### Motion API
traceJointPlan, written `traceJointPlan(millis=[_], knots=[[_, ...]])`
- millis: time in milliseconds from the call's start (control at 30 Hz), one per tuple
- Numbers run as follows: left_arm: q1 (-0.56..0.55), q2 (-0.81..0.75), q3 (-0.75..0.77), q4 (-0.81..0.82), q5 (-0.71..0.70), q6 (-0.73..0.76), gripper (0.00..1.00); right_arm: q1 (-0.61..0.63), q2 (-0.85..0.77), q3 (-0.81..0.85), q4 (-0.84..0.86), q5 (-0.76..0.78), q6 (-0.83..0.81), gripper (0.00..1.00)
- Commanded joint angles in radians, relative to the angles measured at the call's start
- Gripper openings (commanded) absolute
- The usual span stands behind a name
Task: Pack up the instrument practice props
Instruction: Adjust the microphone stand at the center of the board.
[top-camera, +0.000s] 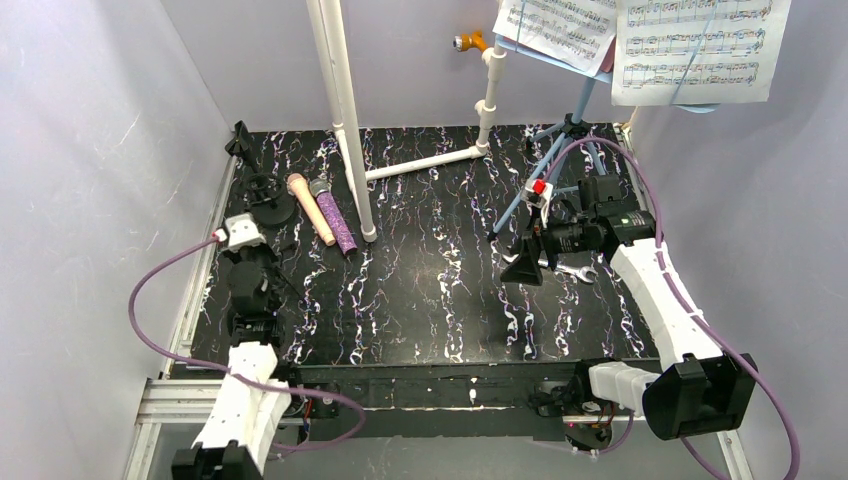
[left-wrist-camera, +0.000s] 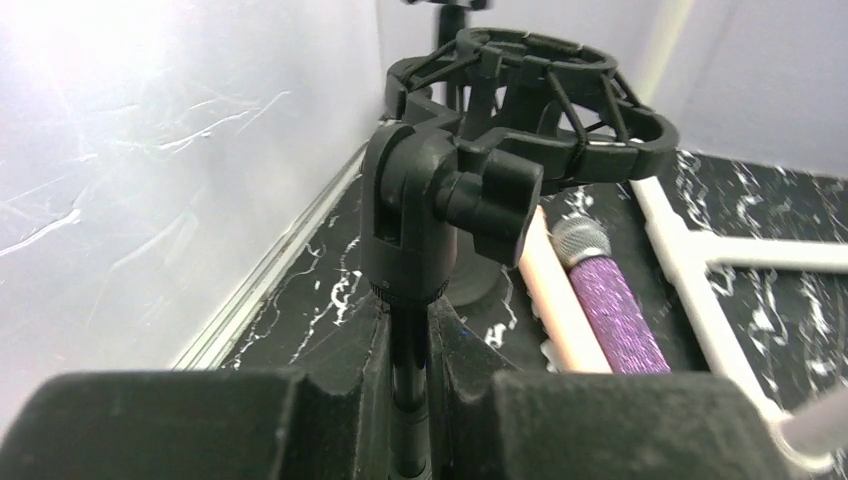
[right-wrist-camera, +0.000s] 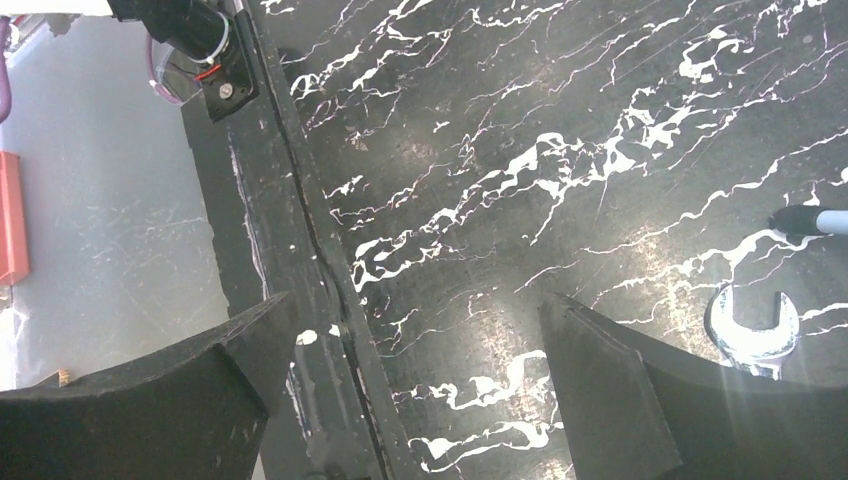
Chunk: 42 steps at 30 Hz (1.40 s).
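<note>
Guessing the black mic holder (left-wrist-camera: 450, 190) is light, stiff plastic but top-heavy. That spindly cage up top looks like the bit that would flex or crack, so the thin stem under the swivel knob is the sane place to grab it. That's exactly where the left gripper (left-wrist-camera: 408, 330) is clamped, though a rod that skinny and smooth could twist in the pads. It sits at the far-left of the table (left-wrist-camera: 780, 190) against the wall, with the peach microphone (left-wrist-camera: 545, 280) and purple glitter microphone (left-wrist-camera: 610, 310) lying just to its right. Over on the other side the right gripper (right-wrist-camera: 417, 300) hangs wide open with nothing in it, near the silver wrench (right-wrist-camera: 755, 325).
</note>
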Motion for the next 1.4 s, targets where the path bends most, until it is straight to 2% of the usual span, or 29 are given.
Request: traceJointPlan(millis=[0,133,200,333,500,533,567,600,667,700,833,1000,1133,1167,1233,1367], knots=[[0.173,0.086,0.036,0.253,0.22,-0.156,0.0,-0.006,-0.029,-0.027,0.043,-0.006,0.001,0.98],[0.218,0.151,-0.06,0.298,0.328,-0.14,0.0,-0.01,-0.027,-0.033,0.046,-0.001,-0.004,0.98],[0.216,0.146,-0.113,0.304,0.312,-0.136,0.0,-0.012,-0.025,-0.037,0.043,-0.001,-0.01,0.98],[0.223,0.123,-0.108,0.241,0.409,-0.117,0.0,-0.015,-0.018,-0.049,0.048,-0.015,-0.018,0.98],[0.215,0.09,-0.094,0.173,0.405,-0.136,0.0,-0.025,-0.019,-0.044,0.041,-0.026,-0.026,0.98],[0.215,0.069,-0.088,0.152,0.401,-0.15,0.17,-0.026,-0.022,-0.044,0.037,-0.027,-0.03,0.98],[0.213,0.052,-0.08,0.127,0.398,-0.165,0.4,-0.026,-0.024,-0.047,0.037,-0.028,-0.033,0.98],[0.212,0.036,-0.067,0.089,0.401,-0.173,0.5,-0.026,-0.026,-0.05,0.037,-0.028,-0.033,0.99],[0.206,-0.008,-0.038,-0.003,0.402,-0.188,0.57,-0.028,-0.028,-0.054,0.038,-0.028,-0.036,0.98],[0.204,-0.034,-0.025,-0.045,0.389,-0.201,0.63,-0.028,-0.029,-0.054,0.038,-0.025,-0.036,0.98],[0.202,-0.12,0.037,-0.223,0.372,-0.255,0.74,-0.029,-0.037,-0.064,0.039,-0.009,-0.042,0.98],[0.19,-0.229,0.202,-0.676,0.319,-0.395,0.88,-0.034,-0.072,-0.103,0.066,0.057,-0.055,0.98],[0.168,-0.313,0.267,-0.844,0.509,-0.479,0.9,-0.047,-0.115,-0.142,0.136,0.127,-0.002,0.98],[0.162,-0.328,0.271,-0.857,0.579,-0.49,0.9,-0.058,-0.127,-0.156,0.17,0.142,0.034,0.98],[0.14,-0.352,0.275,-0.871,0.692,-0.514,0.97,-0.087,-0.147,-0.173,0.211,0.169,0.077,0.98],[0.088,-0.364,0.282,-0.85,0.857,-0.557,0.98,-0.159,-0.187,-0.214,0.332,0.214,0.176,0.98]])
